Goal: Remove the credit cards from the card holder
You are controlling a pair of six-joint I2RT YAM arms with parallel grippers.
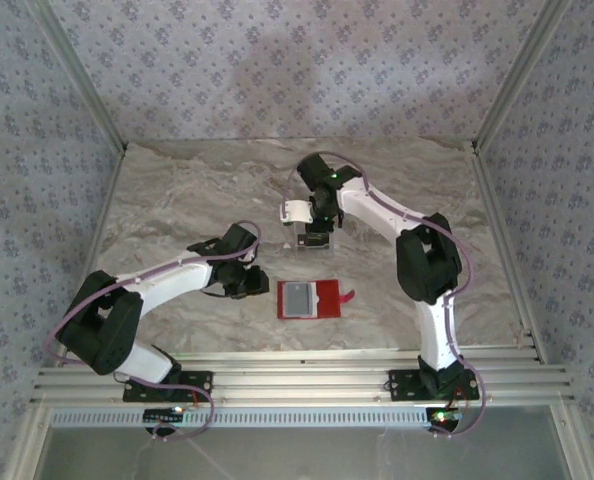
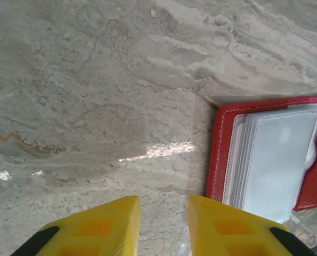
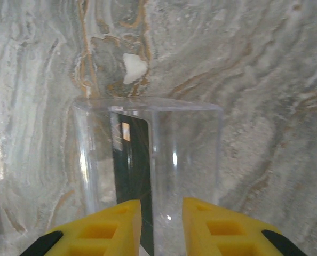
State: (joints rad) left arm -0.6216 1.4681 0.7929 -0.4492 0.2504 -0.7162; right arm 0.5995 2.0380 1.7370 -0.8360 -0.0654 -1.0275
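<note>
Left gripper (image 2: 164, 205): yellow jaws slightly apart, empty, above bare table (image 2: 94, 80).
Card holder (image 2: 220, 154): red, lying open just right of that gripper, with pale layered sleeves (image 2: 278, 160) inside.
Clear tray (image 3: 188, 138): beyond the holder, with one dark credit card (image 3: 131, 160) standing inside.
Right gripper (image 3: 162, 208): jaws slightly apart over the tray, clamping nothing.
</note>
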